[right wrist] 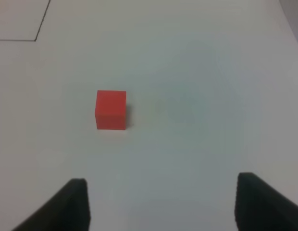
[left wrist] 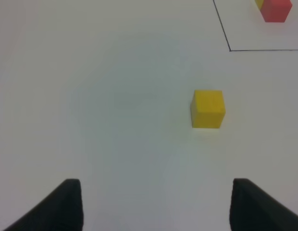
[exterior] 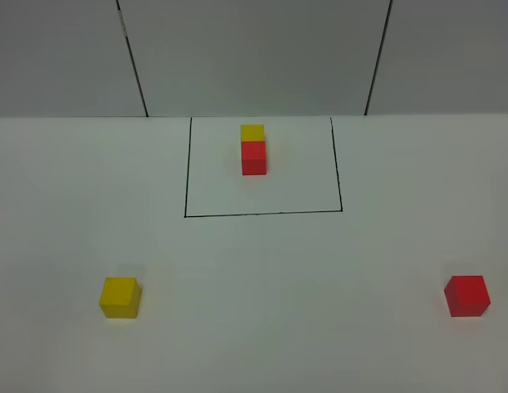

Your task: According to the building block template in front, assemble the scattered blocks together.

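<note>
**Both loose cubes far apart, both claws hanging open**

So in the high view the building block template [exterior: 253, 147] sits in the upper middle of the frame. It's a yellow block touching a red one, yellow on the far side and red nearer the camera. Both are inside a thin black-line rectangle [exterior: 262, 214] drawn on the white tabletop [exterior: 278, 344].

The loose yellow cube [exterior: 120, 296] is down in the lower left. The loose red cube [exterior: 467, 295] is way over in the lower right. They're well apart from each other, and both lie outside the rectangle.

The left wrist camera shows the left claw [left wrist: 156, 207] with its two dark fingers spread wide and nothing between them. The yellow cube sits ahead of it on the tabletop, clear of both fingers. A corner of the rectangle and a bit of the template peek in further off.

Same deal on the right wrist camera: the right claw [right wrist: 163, 207] is spread open and empty, with the red cube ahead of it and clear of the fingers.
</note>
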You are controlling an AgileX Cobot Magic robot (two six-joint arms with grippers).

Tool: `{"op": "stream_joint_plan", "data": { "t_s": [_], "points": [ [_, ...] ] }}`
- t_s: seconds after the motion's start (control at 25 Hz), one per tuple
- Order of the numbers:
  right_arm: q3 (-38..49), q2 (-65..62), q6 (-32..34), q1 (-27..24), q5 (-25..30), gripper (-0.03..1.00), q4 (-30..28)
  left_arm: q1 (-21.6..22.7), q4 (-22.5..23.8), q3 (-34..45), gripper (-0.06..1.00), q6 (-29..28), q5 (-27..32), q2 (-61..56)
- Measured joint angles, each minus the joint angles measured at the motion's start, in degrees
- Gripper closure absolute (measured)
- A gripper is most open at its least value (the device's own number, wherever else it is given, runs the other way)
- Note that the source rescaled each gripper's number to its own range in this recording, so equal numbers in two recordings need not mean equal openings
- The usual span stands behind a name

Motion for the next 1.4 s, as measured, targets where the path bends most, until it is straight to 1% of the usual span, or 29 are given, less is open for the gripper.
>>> {"op": "stream_joint_plan", "data": {
  "t_s": [1.4],
  "points": [
    [0.00,0.00,0.00,0.00,0.00,0.62,0.00,0.00,0.00,0.00,0.46,0.00,0.00,0.00]
  ]
}}
